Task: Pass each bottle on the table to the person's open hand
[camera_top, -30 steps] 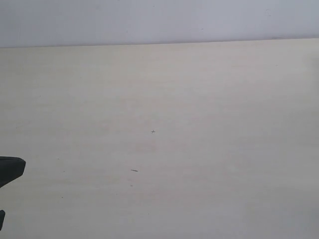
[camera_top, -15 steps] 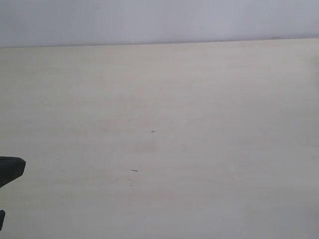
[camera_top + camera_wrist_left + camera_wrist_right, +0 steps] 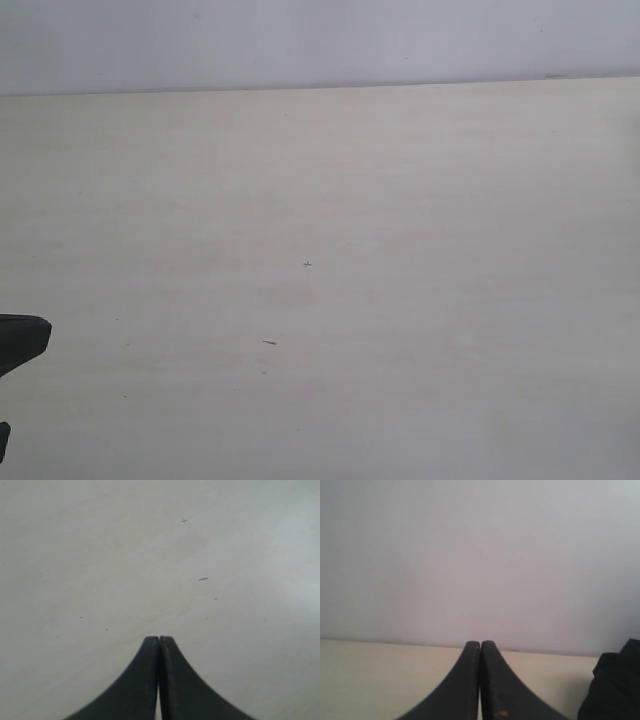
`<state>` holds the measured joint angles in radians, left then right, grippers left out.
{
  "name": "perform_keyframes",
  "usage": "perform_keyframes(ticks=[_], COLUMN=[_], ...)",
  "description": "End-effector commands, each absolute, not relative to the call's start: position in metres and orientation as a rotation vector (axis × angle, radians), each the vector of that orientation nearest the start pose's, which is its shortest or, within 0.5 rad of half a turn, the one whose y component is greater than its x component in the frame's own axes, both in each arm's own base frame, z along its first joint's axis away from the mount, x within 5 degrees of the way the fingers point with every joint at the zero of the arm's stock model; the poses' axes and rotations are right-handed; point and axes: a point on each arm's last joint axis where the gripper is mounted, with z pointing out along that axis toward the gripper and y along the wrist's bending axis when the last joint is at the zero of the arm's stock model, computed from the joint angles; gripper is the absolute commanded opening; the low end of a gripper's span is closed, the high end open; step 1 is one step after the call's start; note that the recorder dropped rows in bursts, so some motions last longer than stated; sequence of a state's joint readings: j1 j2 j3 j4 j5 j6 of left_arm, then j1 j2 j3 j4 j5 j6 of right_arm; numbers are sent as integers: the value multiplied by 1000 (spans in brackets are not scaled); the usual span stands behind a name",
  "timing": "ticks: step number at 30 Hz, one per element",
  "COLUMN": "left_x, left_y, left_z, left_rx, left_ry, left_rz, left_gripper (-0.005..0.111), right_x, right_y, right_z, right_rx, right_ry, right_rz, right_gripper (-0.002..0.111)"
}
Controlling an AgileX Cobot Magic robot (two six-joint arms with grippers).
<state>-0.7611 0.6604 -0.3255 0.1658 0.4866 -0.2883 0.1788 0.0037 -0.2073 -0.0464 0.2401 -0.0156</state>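
Pale beige surface (image 3: 400,250) fills exterior view under grey-white wall (image 3: 300,40). Over it the left tool (image 3: 159,640), jaws pressed together. The right tool (image 3: 480,644) likewise closed, facing wall. Only right wrist view shows a black mass (image 3: 615,685). Tiny cross mark (image 3: 307,264), dash (image 3: 269,342) on surface. Where bottles sit: cannot tell.

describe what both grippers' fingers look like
The left gripper and the right gripper look alike: two matte black fingers, broad at the base, curving inward to narrow rounded tips. The right one has a tiny orange speck on one finger.
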Motion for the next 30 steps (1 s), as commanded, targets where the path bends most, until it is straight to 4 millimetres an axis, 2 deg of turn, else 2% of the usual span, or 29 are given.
perform_keyframes(ticks=[1,10,20,30], left_x=[88,88,88,88], left_y=[-75,-75,-75,-75], left_z=[226,226,226,226], left_rx=[675,675,675,675], left_ry=[2217,2217,2217,2217], left_rz=[-376,-376,-376,-376], left_gripper=[3,3,3,3], right_x=[50,56,56,55], right_y=[5,6,6,5], right_z=[236,203,199,190], right_rx=[-150,-155,-157,-162], right_ry=[1529,1604,1631,1730], right_rz=[27,26,24,19], right_gripper=[0,0,0,0])
